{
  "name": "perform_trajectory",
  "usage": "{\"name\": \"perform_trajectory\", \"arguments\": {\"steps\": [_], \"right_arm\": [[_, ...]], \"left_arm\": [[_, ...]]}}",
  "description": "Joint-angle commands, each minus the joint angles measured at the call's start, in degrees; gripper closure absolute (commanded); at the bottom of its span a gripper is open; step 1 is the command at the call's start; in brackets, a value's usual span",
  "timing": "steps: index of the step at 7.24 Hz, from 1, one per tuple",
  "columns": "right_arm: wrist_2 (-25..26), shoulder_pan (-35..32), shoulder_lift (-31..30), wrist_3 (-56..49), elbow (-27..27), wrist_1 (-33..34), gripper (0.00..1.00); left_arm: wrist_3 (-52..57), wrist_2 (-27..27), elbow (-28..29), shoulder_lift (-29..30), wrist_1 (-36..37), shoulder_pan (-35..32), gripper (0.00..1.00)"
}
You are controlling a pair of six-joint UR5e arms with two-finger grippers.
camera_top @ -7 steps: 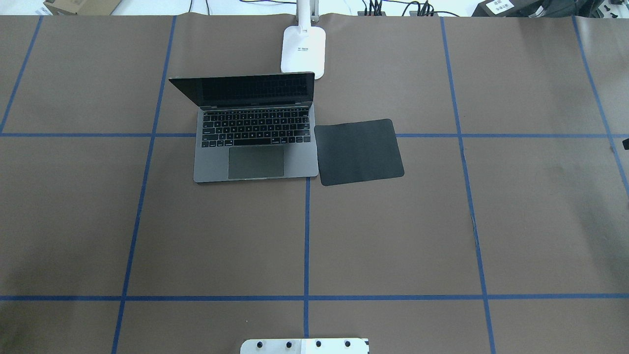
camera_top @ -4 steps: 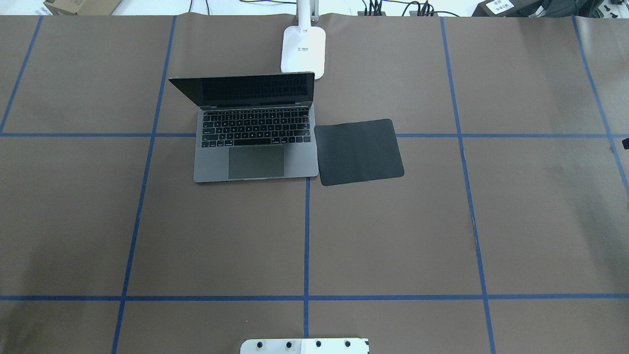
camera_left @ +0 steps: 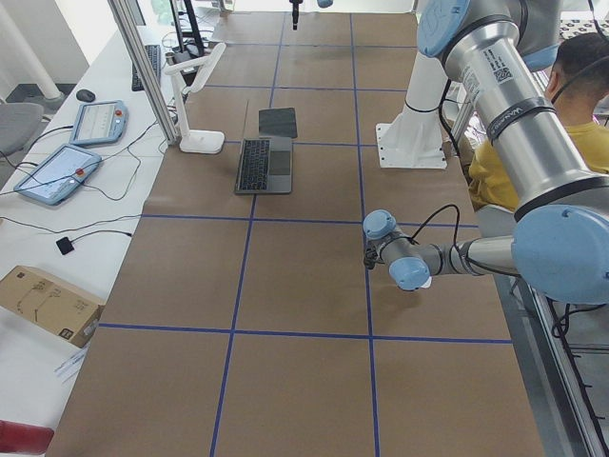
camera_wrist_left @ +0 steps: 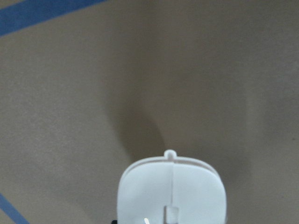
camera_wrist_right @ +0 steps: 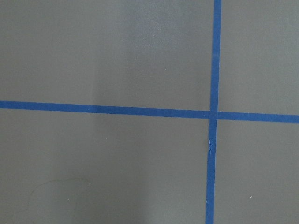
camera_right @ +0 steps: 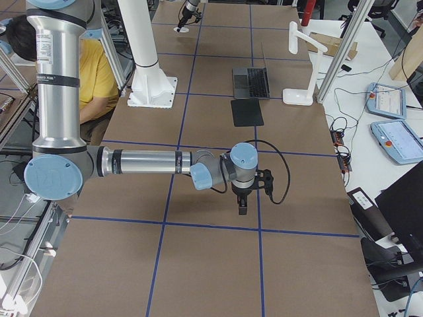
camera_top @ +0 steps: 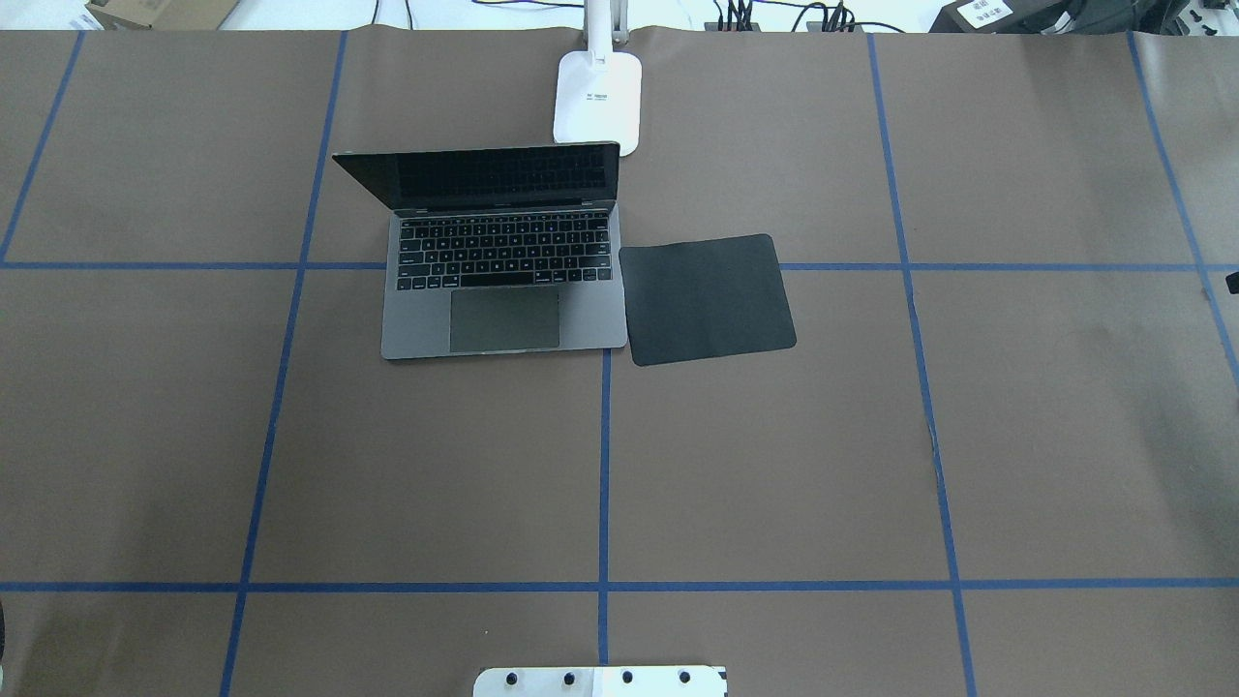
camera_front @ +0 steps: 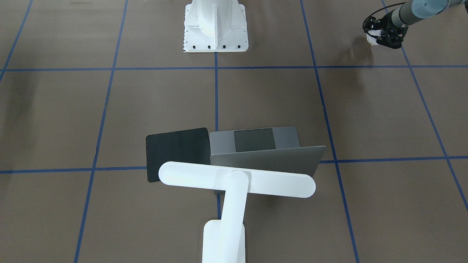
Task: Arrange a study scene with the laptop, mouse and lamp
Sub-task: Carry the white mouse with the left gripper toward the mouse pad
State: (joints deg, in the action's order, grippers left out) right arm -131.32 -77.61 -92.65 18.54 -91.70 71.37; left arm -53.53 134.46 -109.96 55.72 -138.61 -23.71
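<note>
If the mouse slips: we judge this the main risk. The small white mouse (camera_wrist_left: pixel 172 193) looks smooth and rounded, so it could slide free on the long carry.
Left claw (camera_front: pixel 380 36): low on the robot's left side, towards the robot's own edge, with the mouse right at its tip. The jaws stand partly open and most likely grip it.
Right claw (camera_right: pixel 243 206): pointing down on the robot's right. It is fully open, and its wrist view shows only brown covering.
Laptop (camera_top: pixel 503 281): open with a dark screen, well apart from the mouse. A low approach could knock its raised lid.
Lamp (camera_front: pixel 237 179): just behind the laptop, its bar head hanging over the lid. We judge a high approach could clip it.
Black pad (camera_top: pixel 707 300): flat, just beside the laptop on the robot's right. It looks thin, so a dragged mouse might shift it.
Table surface (camera_top: pixel 774 465): matt brown paper, divided by blue tape lines (camera_wrist_right: pixel 214 56).
Room: a white pedestal (camera_front: pixel 215 25) at the robot's base, a person in yellow (camera_right: pixel 92 72) behind it, and tablets (camera_left: pixel 57 171) and cables on a side bench.
</note>
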Motion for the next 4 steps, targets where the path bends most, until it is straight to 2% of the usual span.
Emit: {"name": "perform_trajectory", "arguments": {"steps": [1, 4], "right_arm": [[0.01, 0.0, -0.17, 0.0, 0.03, 0.0, 0.0], [0.01, 0.0, -0.17, 0.0, 0.12, 0.0, 0.0]], "left_arm": [[-3.15, 0.28, -2.09, 1.14, 0.18, -2.38, 0.38], [-11.93, 0.11, -4.55, 7.36, 1.75, -4.59, 0.39]]}}
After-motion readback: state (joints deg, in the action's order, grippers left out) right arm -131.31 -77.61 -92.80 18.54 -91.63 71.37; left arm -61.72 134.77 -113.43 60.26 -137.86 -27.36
